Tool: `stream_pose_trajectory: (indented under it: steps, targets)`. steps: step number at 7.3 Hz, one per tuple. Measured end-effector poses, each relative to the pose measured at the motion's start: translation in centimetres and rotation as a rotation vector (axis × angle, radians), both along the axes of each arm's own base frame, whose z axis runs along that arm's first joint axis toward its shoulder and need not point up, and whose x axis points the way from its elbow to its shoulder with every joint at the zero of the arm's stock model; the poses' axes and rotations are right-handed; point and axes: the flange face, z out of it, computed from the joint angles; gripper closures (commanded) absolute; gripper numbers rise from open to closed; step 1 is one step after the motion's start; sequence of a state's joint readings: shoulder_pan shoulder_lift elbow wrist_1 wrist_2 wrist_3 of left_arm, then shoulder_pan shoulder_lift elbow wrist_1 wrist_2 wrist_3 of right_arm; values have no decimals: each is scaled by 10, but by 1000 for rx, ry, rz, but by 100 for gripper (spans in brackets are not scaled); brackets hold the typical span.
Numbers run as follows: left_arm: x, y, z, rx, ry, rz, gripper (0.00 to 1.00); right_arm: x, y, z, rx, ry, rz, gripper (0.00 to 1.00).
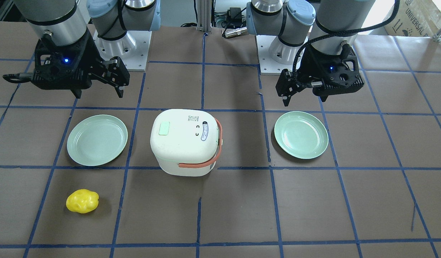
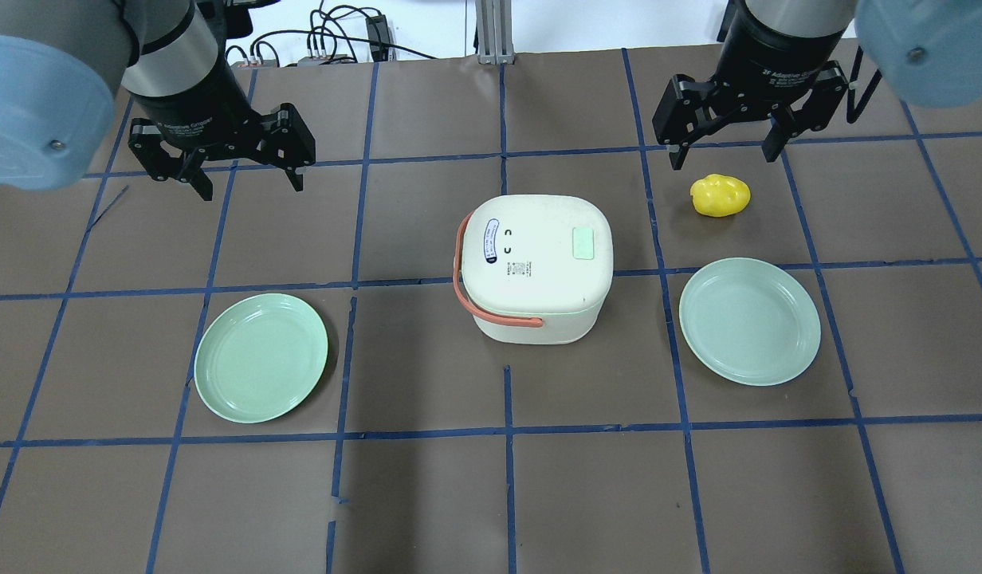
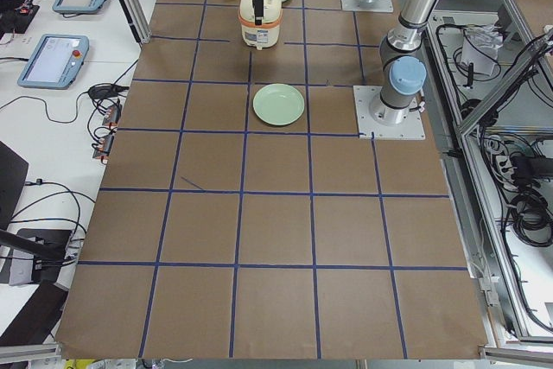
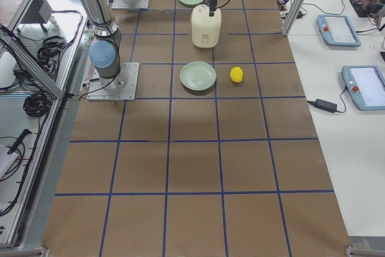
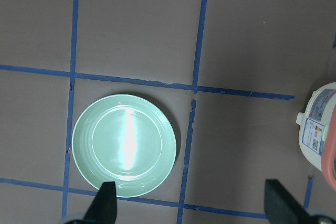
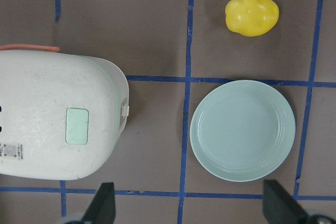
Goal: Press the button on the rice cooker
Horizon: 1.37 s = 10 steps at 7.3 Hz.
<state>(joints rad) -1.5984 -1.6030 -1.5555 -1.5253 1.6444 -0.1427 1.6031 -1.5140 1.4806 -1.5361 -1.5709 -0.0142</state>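
The white rice cooker (image 1: 186, 141) with an orange handle stands mid-table, lid shut; it also shows in the overhead view (image 2: 539, 267). Its pale green square button (image 1: 164, 128) sits on the lid top, towards my right side (image 2: 584, 242), and shows in the right wrist view (image 6: 77, 126). My right gripper (image 2: 724, 155) is open and empty, high above the table beyond the cooker's right side (image 1: 99, 96). My left gripper (image 2: 248, 183) is open and empty, high and well left of the cooker (image 1: 304, 101). Neither touches the cooker.
A pale green plate (image 2: 750, 320) lies right of the cooker and another (image 2: 261, 357) lies to its left. A yellow lumpy fruit-like toy (image 2: 720, 195) lies beyond the right plate. Blue tape lines grid the brown table.
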Motion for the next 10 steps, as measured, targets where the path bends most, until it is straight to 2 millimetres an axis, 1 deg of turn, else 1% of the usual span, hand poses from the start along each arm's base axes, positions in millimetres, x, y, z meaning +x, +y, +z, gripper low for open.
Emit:
stream_pose_trajectory:
  steps: [3,4,5,6,7,8,10]
  targets:
    - [0,0,0,0,0,0,0,1,2,0,8,-4,0,0]
    - [0,0,0,0,0,0,0,1,4,0,17,-5,-9,7]
    - [0,0,0,-1,0,0,0,1,5,0,18,-6,-44,37]
    - [0,0,0,0,0,0,0,2,6,1,16,-11,-91,71]
    - [0,0,0,0,0,0,0,3,8,2,18,-22,-118,81]
    - [0,0,0,-1,0,0,0,4,8,2,24,-32,-133,84]
    - [0,0,0,0,0,0,0,9,8,10,16,-72,-178,85]
